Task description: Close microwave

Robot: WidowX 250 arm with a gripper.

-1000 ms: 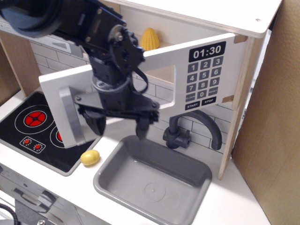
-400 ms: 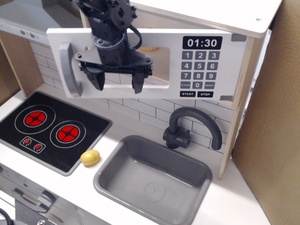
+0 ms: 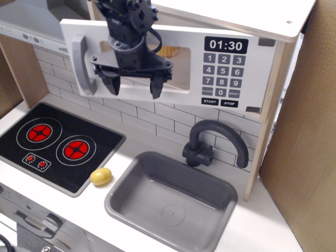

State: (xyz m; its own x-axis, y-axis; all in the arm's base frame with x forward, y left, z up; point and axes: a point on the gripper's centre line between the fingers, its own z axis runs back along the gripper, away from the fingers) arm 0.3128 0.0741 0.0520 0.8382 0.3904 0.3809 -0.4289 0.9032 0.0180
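While I am pressing forward against the microwave (image 3: 157, 65), its white door (image 3: 220, 94) is swinging toward the cabinet. There is only one view, from above and in front of a toy kitchen, so everything here comes from it.

A second ago the door was standing wide open, angled out over the sink (image 3: 173, 202). A moment ago it was still well open. Now it is still standing partly open at the front of the cabinet, up under the wooden shelf (image 3: 252, 18), with the keypad (image 3: 224, 65) facing out and the grey bar handle (image 3: 79, 63) at the left edge.

My gripper (image 3: 134, 84) is hanging in front of the door's clear window, fingers (image 3: 155, 86) spread apart and holding nothing, pointing downward. I cannot tell whether they are touching the door or sitting just off it.

A yellow shape is showing through the window, inside.

Below, the black hob (image 3: 52, 144) is lying at the left, a small yellow ball (image 3: 101, 176) is resting beside the sink, and a dark tap (image 3: 215, 142) is standing behind it.

I am judging the closing unfinished; the left edge is still sitting well proud, so more pushing is needed.
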